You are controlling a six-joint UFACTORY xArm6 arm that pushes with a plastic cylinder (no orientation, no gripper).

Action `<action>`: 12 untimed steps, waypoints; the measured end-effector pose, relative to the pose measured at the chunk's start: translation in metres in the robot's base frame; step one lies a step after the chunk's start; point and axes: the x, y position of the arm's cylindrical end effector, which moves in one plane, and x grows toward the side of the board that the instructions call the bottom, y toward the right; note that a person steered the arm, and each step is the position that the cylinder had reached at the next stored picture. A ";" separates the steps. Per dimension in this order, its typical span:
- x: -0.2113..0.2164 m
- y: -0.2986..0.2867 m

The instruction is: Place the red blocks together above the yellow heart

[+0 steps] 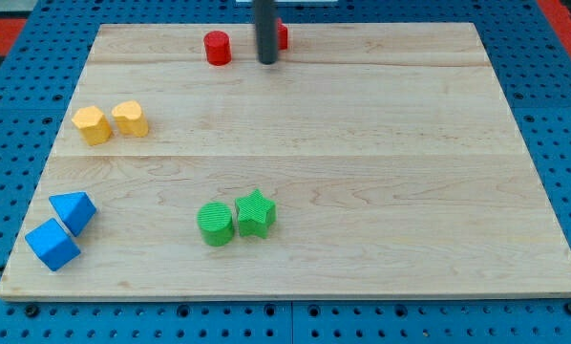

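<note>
My tip (267, 61) rests on the board near the view's top, a little left of centre. A red cylinder (218, 48) stands just to its left, a short gap away. A second red block (282, 35) sits right behind the rod on its right side, mostly hidden, so I cannot make out its shape. The yellow heart (130, 118) lies at the view's left, touching a yellow hexagon (93, 125) on its left. Both red blocks are well up and to the right of the heart.
A green cylinder (216, 224) and a green star (256, 212) sit together at the lower middle. Two blue blocks (73, 210) (52, 245) sit at the lower left corner. The wooden board (381, 172) lies on a blue pegboard.
</note>
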 end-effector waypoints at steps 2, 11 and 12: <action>-0.070 0.057; -0.055 -0.137; -0.068 -0.076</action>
